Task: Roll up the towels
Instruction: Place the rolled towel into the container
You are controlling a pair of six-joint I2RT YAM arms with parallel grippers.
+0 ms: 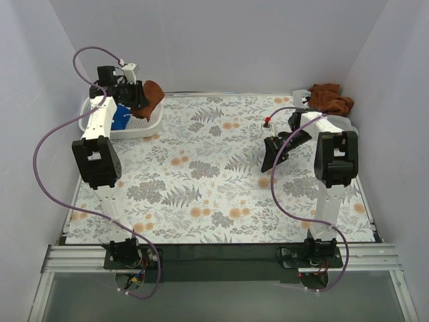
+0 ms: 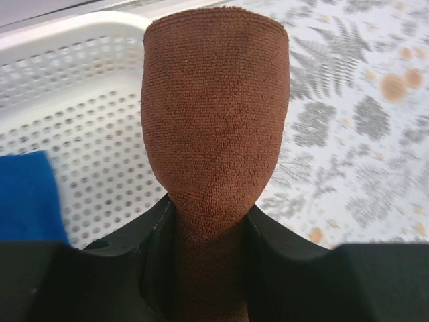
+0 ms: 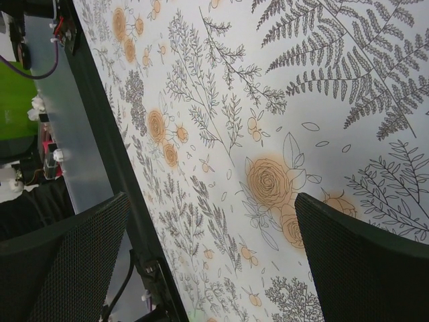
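Left gripper [image 2: 208, 213] jaws pinch a rolled-looking rust-brown towel [image 2: 214, 107] over the far-left basket [image 2: 80, 40] holding the blue towel [image 2: 27, 194]; right gripper [image 3: 211, 255] jaws gape empty; the far-right crumpled towel [image 1: 330, 98] looks not yet rolled.

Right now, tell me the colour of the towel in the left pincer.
The towel is rust-brown; the left wrist view shows it best.

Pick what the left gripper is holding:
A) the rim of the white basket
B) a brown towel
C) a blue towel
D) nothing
B: the left wrist view shows the brown towel pinched in the left gripper, hanging over the basket, while the blue towel lies in the basket untouched.
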